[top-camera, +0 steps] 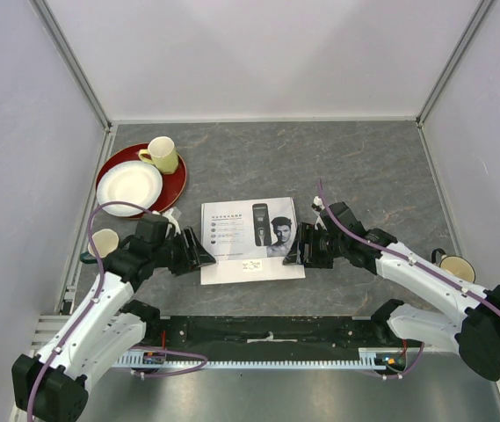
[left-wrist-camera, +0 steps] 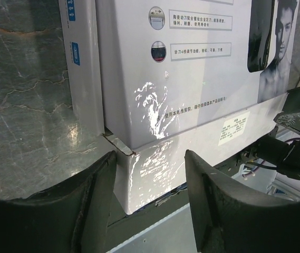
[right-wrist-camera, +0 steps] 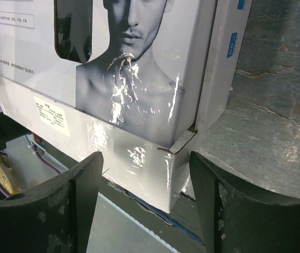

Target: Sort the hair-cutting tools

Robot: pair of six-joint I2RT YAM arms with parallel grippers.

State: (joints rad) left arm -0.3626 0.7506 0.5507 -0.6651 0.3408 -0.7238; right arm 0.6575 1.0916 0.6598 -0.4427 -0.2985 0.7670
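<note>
One box [top-camera: 232, 230] lengthwise between left pincer [top-camera: 204, 253], right pincer [top-camera: 298, 253].

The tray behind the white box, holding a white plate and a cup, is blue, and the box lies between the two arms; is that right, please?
Not quite: the tray is red, not blue, as the top view shows; the rest stands.

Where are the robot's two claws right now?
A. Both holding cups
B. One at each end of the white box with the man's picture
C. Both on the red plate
B: the left gripper is at the left end of the white box and the right gripper is at its right end. Both have their jaws open around the box's near corners.
</note>
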